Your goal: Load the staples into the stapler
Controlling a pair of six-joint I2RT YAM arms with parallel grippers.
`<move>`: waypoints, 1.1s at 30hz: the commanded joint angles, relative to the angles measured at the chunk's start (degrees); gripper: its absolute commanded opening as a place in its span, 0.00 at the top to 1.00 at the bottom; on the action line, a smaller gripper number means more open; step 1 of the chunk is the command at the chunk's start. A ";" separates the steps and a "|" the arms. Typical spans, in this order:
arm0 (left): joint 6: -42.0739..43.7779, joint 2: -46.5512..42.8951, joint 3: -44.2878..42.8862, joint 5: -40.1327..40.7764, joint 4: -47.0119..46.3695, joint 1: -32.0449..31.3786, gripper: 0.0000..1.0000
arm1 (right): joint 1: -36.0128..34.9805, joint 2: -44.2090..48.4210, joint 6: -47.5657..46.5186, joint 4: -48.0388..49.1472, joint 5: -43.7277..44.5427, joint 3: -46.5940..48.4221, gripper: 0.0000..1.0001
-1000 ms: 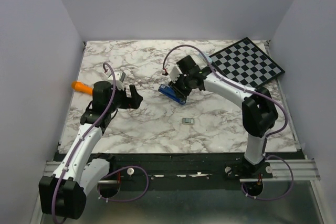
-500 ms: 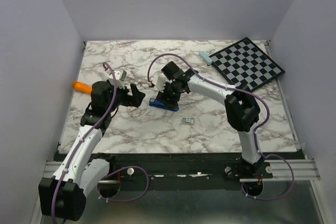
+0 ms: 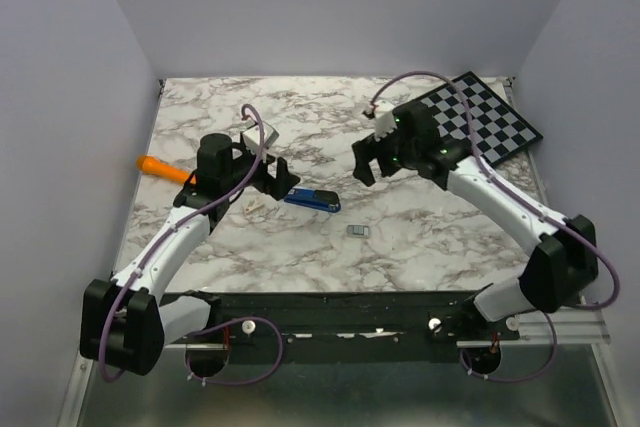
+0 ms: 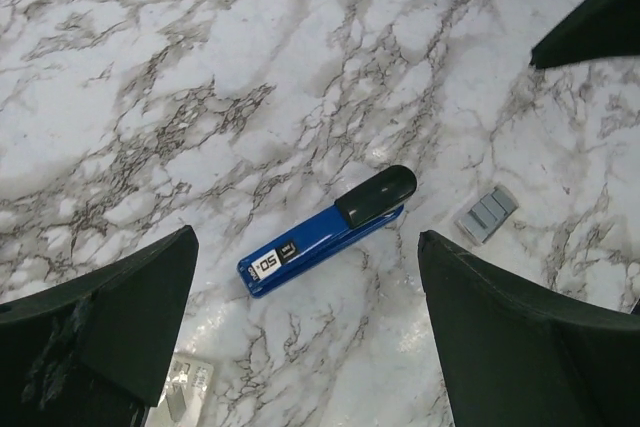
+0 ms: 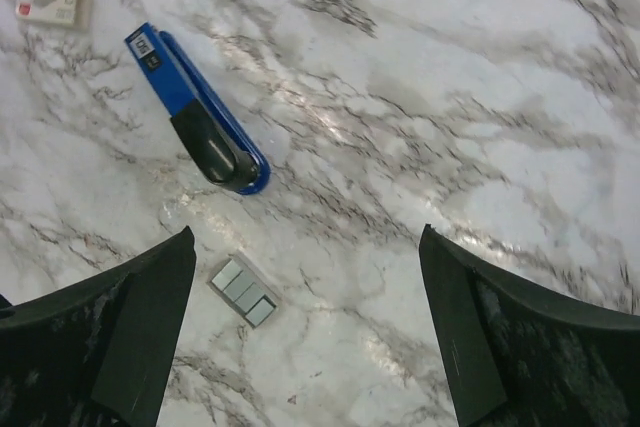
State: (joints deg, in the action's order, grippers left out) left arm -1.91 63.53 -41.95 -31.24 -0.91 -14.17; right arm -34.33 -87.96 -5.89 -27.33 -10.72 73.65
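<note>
Stapler (image 3: 312, 200), blue, flat on marble bench (image 3: 430, 242) at frame centre, staples (image 3: 357, 231) near its lower right, apart; left pincer (image 3: 283, 178) and right pincer (image 3: 365, 163) both spread wide.

Marble-patterned counter (image 3: 420, 237), white with grey-brown veining, seen from above and enclosed by plain pale lavender walls (image 3: 330, 7) at the back and on both sides. A black-and-white checkerboard (image 3: 480, 127) lies at the far right corner, turned at an angle to the counter's edges. An orange pen-like stick (image 3: 155, 165) lies at the left edge. A black strip (image 3: 350, 307) borders the near edge, with a metal rail (image 3: 560, 327) in front of it.
</note>
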 commanded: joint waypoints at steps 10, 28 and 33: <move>33.01 15.47 -9.63 -4.53 8.35 -11.48 0.01 | 4.97 35.91 26.02 17.56 4.31 -30.30 0.00; 47.26 37.18 -26.68 2.68 23.58 -20.36 0.11 | 4.97 51.93 24.44 25.05 1.58 -44.91 0.00; 49.37 40.00 -29.58 2.86 26.83 -20.72 0.25 | 4.97 52.02 23.73 24.26 1.67 -45.08 0.00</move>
State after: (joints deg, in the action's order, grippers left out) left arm 43.46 101.67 -68.93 -28.95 21.10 -34.44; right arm -29.15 -36.53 18.39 -3.11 -8.14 29.19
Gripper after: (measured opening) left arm 0.807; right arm 0.998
